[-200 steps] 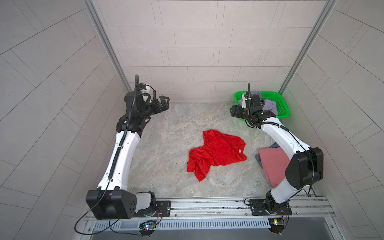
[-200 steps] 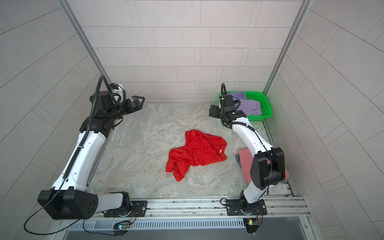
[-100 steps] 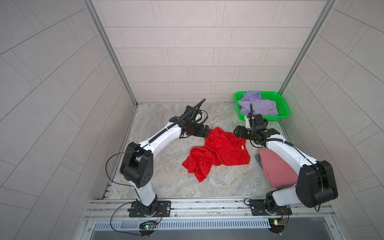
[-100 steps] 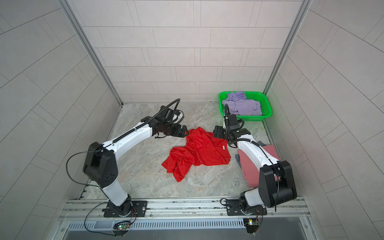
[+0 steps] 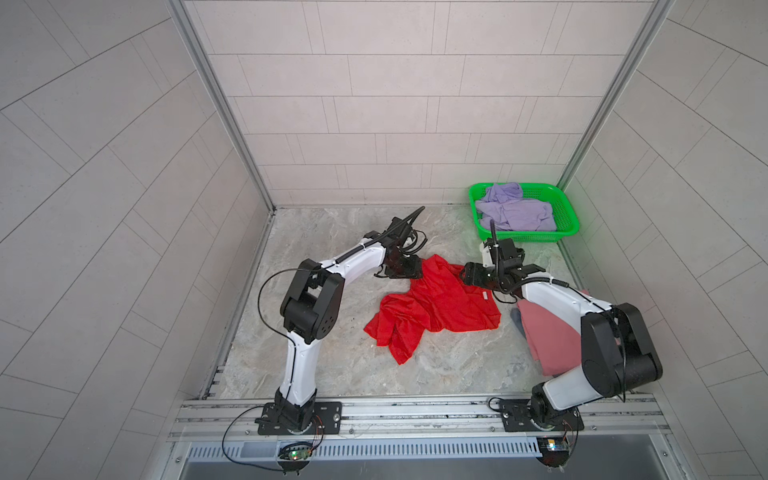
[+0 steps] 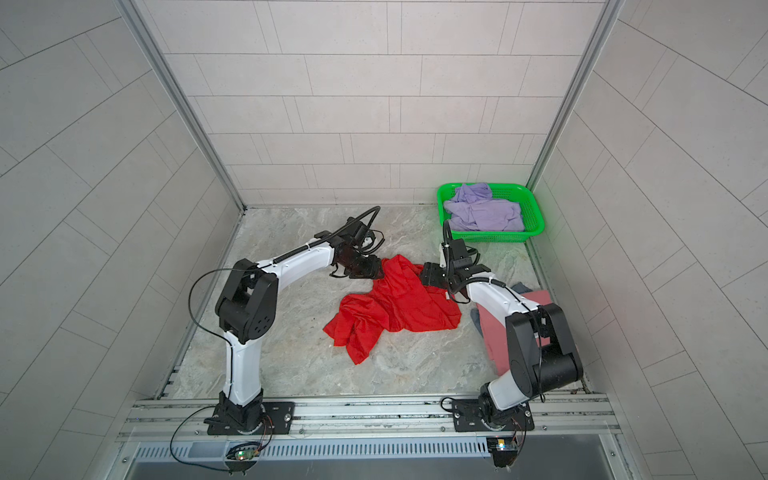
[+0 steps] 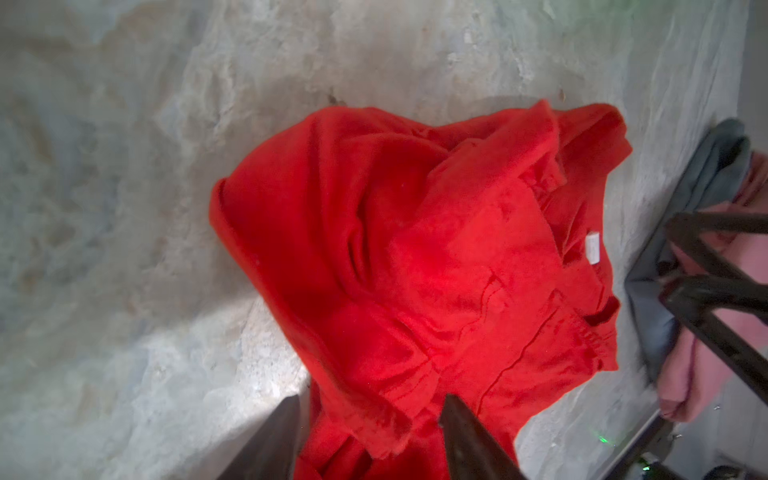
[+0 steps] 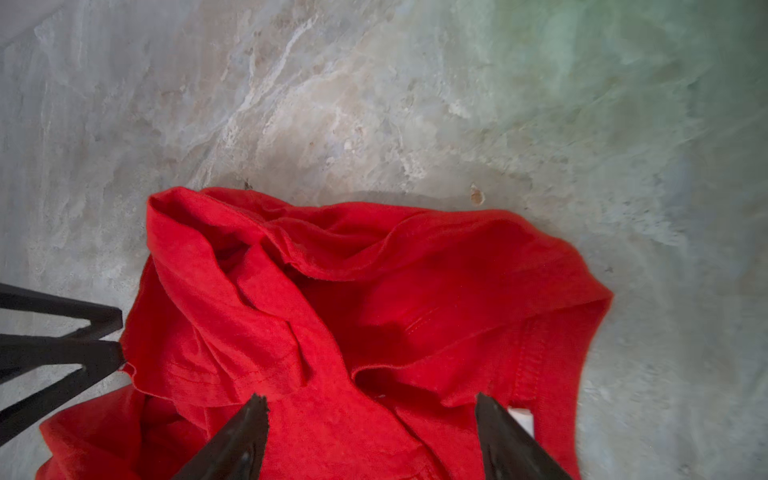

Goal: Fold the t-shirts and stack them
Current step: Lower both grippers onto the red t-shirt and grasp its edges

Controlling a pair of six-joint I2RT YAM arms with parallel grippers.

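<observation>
Left end effector [image 5: 417, 271] reached red t-shirt [image 5: 436, 307] — lying diagonally.

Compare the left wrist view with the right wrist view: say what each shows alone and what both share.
Only the left wrist view: the folded pink t-shirt with the grey-blue t-shirt showing under it, and the right tool in front of them.
Only the right wrist view: the left tool at the edge of the red cloth.
Both: the crumpled red t-shirt on the marbled table, its white label, and that view's own tool with its fingers apart over the red cloth.
</observation>
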